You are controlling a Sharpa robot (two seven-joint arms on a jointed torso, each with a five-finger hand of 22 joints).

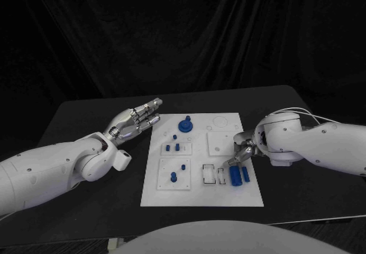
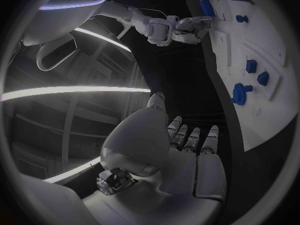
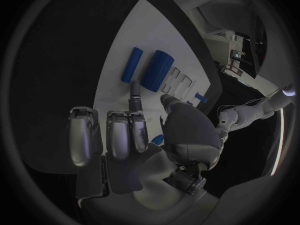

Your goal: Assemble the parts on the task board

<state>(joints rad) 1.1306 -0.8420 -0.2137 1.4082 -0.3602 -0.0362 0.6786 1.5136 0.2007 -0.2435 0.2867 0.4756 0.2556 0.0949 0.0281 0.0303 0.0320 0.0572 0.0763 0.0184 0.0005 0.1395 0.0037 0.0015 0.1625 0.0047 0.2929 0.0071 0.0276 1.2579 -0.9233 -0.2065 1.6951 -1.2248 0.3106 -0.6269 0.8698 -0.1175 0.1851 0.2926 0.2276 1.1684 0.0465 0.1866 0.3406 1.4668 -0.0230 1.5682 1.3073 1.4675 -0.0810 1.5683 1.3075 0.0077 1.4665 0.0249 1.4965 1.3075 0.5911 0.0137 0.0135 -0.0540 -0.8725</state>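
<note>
Here the left hand (image 1: 136,120) was held flat, fingers straight and together, empty, just left of the white board (image 1: 202,197). The right hand (image 1: 243,153) hovered over the board's right edge, fingers apart, nothing held, near two blue cylinders (image 1: 239,175).

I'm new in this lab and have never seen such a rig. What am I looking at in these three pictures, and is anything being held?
A two-armed robot works at a black table. One picture looks down from its head; the round ones come from cameras behind each wrist. In the middle lies the white task board with small blue parts, among them a thick blue cylinder. The left hand hovers open beside the board, holding nothing. The right hand reaches over the board's edge near the cylinder; whether it holds something I cannot tell.
</note>
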